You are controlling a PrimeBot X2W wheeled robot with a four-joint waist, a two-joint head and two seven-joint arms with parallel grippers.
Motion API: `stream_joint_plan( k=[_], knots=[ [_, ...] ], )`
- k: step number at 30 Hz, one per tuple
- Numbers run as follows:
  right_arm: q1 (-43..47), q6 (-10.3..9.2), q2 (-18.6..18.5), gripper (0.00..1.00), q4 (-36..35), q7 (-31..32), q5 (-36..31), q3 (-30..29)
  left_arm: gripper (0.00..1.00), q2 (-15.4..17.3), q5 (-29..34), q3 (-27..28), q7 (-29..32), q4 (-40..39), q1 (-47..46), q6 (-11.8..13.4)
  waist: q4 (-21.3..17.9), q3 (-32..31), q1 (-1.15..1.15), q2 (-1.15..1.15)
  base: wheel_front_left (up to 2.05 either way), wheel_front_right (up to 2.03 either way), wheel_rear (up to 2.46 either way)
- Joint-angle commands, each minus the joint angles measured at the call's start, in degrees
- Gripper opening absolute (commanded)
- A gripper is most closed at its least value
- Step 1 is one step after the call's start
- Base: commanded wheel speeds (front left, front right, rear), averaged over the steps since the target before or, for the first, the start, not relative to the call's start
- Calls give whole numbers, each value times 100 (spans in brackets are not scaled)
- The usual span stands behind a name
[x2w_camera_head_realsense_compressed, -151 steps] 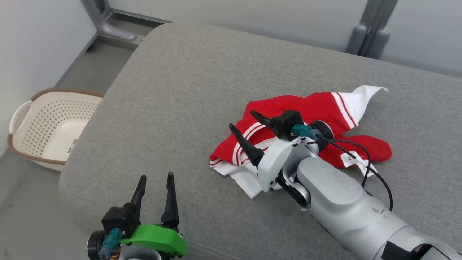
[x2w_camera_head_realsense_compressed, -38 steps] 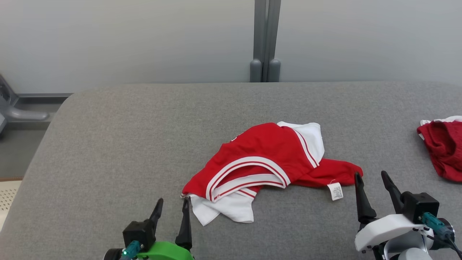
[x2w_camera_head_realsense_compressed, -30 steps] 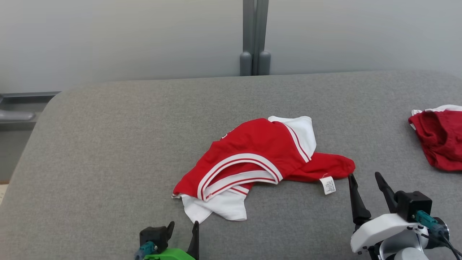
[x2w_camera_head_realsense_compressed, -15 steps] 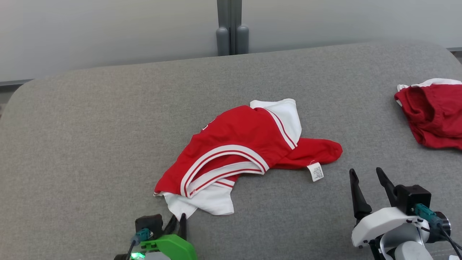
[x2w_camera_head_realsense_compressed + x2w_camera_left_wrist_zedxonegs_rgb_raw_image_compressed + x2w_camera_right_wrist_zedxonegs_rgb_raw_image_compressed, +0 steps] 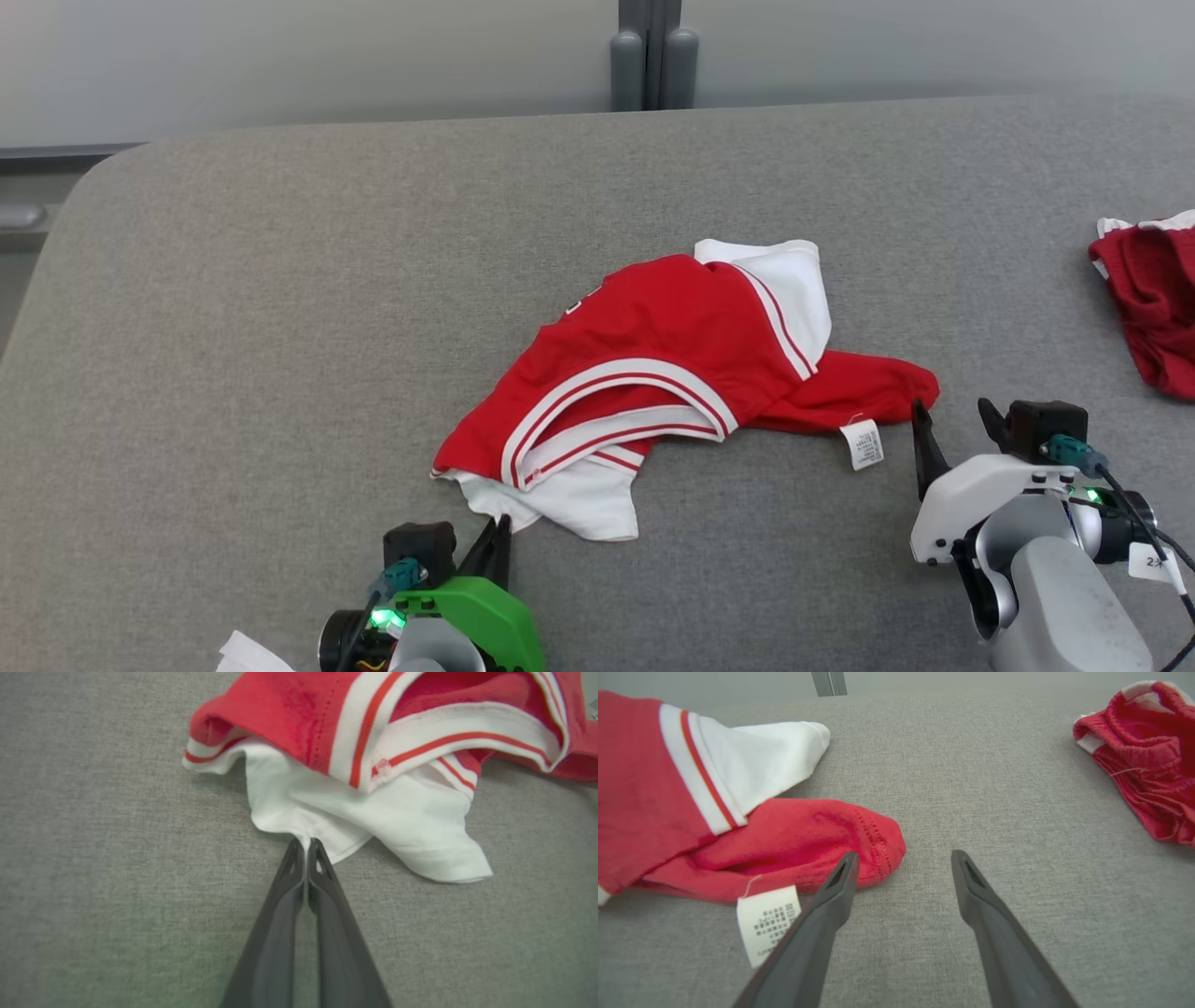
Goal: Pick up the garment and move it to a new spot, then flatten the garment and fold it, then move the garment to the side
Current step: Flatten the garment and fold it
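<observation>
The garment (image 5: 672, 355), red with white panels and striped trim, lies crumpled in the middle of the grey cushion (image 5: 280, 327). My left gripper (image 5: 498, 527) is at its near left corner. In the left wrist view the left gripper (image 5: 306, 843) is shut, its tips pinching the white hem of the garment (image 5: 383, 821). My right gripper (image 5: 950, 411) stands open just right of the red sleeve end. In the right wrist view the right gripper (image 5: 904, 856) holds nothing, its left finger beside the garment (image 5: 784, 844) and its white label (image 5: 768, 919).
A second red cloth (image 5: 1153, 299) lies bunched at the cushion's right edge, seen also as the red cloth (image 5: 1143, 756) at the upper right. A grey post (image 5: 653, 51) stands against the wall behind. The cushion's rounded left corner drops off at the far left.
My left gripper has shut from wide open, pinching the white hem. The head camera has shifted. My right gripper stays open and now sits closer to the red sleeve end.
</observation>
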Motion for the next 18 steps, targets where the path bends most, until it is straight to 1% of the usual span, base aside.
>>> stream_joint_plan(
  k=[1, 4, 8, 9, 10, 11, 13, 18],
  knots=[
    [-171, -9, -13, 100, 149, -77, -122, -13, 0, 24, -6, -11, -49, 43, -102, 19, 129, 92, 0, 0, 0, 0, 0],
    [-417, -10, -19, 100, 625, -131, -13, -90, 0, 25, -21, -47, -113, 75, -148, 50, 203, 123, 0, 0, 0, 0, 0],
    [-634, -9, -16, 100, 1236, -12, -121, -258, 0, 27, -30, -91, -179, 92, -147, 54, 284, 133, 0, 0, 0, 0, 0],
    [-681, -10, -16, 91, 1359, 9, -79, -266, 0, 27, -30, -97, -182, 96, -141, 61, 298, 130, 0, 0, 0, 0, 0],
    [-712, -9, -9, 45, 1502, 26, -19, -258, 0, 28, -32, -100, -197, 94, -127, 71, 311, 122, 0, 0, 0, 0, 0],
    [-722, -9, -6, 37, 1569, 17, 26, -245, 0, 27, -33, -98, -199, 87, -115, 79, 315, 114, 0, 0, 0, 0, 0],
    [-768, -9, -4, 0, 1756, -58, 220, -161, 0, 52, -33, -83, -248, 39, -48, 98, 308, 69, 0, 0, 0, 0, 0],
    [-856, -10, -15, 0, 1910, -389, 409, -46, 0, 134, 10, -56, -324, -220, 82, 130, 252, -123, 0, 0, 0, 0, 0]
  ],
)
